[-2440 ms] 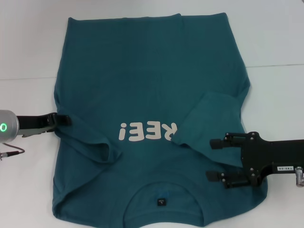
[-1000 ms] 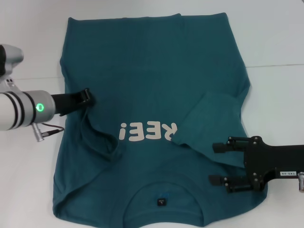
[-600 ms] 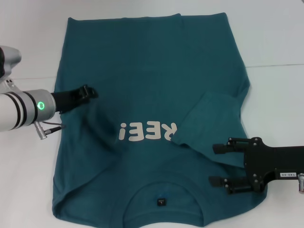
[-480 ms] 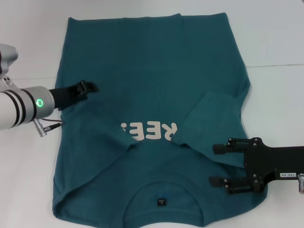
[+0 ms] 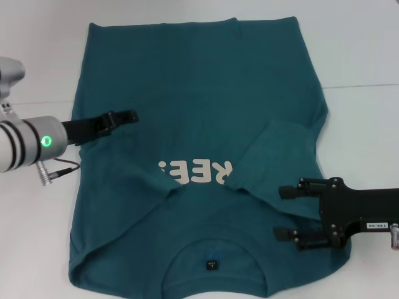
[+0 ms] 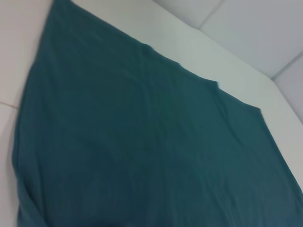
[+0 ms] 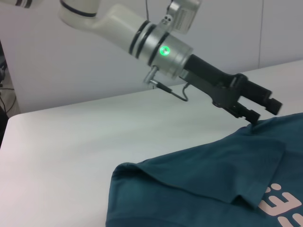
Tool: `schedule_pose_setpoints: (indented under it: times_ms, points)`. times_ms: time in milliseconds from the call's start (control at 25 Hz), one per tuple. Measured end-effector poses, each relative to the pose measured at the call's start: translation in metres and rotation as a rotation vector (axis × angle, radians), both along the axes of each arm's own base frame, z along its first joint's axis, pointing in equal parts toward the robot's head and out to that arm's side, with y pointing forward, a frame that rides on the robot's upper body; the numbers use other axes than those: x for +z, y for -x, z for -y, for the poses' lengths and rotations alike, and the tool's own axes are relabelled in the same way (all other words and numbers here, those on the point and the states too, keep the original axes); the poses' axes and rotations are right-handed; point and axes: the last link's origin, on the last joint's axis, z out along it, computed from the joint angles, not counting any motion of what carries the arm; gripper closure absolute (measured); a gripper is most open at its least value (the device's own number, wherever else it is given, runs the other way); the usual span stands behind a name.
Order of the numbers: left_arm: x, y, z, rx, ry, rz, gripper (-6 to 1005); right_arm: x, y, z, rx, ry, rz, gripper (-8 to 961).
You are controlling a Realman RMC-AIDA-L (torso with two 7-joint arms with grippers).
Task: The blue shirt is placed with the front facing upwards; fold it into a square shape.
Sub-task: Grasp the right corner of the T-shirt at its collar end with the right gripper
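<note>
The blue shirt (image 5: 199, 143) is lying flat on the white table (image 5: 361, 50) in front of me, collar nearest me, hem at the far side, both sleeves already folded in over the chest. I'm judging it soft, light and floppy: it will drape and crease wherever I lift it, so I should be pinching edges or corners, such as the shoulder seam near the collar or the hem corners, not the middle of the cloth.

Nearest me, I'm holding my right gripper (image 5: 290, 212) low over the shirt's near right side, beside the folded right sleeve, its two fingers spread apart and gripping nothing.

Farther out, I'm reaching my left gripper (image 5: 129, 116) in from the left, hovering above the shirt's left part, beyond the folded left sleeve. The right wrist view is showing its fingers slightly parted and empty, clear of the cloth.
</note>
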Motion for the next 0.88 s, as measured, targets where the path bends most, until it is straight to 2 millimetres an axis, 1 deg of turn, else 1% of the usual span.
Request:
schedule_pose_setpoints:
  times_ms: [40,240,400,520,720,880]
  points:
    - [0.003,0.001,0.002,-0.01,0.005,0.001,348,0.0,0.0,-0.001,-0.006,0.002,-0.002,94]
    - [0.023,0.012,0.014,-0.042,0.03,0.011,163,0.005,0.004,-0.005,-0.043,0.007,-0.013,93]
    - [0.037,0.017,0.029,-0.129,0.08,0.013,162,0.011,0.009,-0.013,-0.08,-0.003,-0.027,93]
    - [0.047,0.019,0.042,-0.208,0.1,0.035,163,0.02,0.014,-0.022,-0.145,-0.025,-0.036,92]
    - [0.067,0.022,0.061,-0.344,0.089,0.105,168,0.038,0.026,-0.036,-0.265,-0.031,-0.047,92]
    - [0.075,0.025,0.071,-0.387,0.075,0.136,170,0.053,0.031,-0.042,-0.376,-0.042,-0.055,92]
